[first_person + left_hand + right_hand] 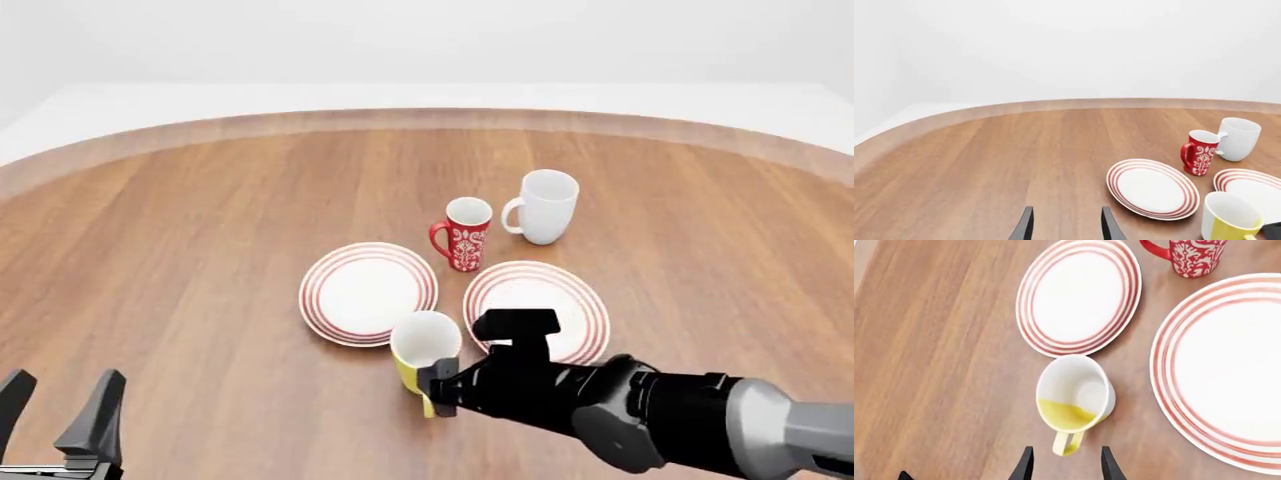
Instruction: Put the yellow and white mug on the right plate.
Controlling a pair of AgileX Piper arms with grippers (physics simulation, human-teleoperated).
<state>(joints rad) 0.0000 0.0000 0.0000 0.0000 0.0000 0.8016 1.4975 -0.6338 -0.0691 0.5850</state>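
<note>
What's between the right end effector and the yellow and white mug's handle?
Nothing: in the right wrist view the open right end effector faces the yellow and white mug, bare table between.

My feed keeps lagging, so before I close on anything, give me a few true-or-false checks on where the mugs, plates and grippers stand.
1. The yellow and white mug already sits on the right plate. False: it stands on the wooden table, just in front of the gap between the two plates.
2. The right gripper is open, with the mug's handle just ahead of its fingertips. True.
3. The red patterned mug stands behind the plates, next to the white mug. True.
4. The left gripper holds the left plate. False: it is open and holds nothing, well off to the plate's left.
5. Both plates are bare. True.
</note>
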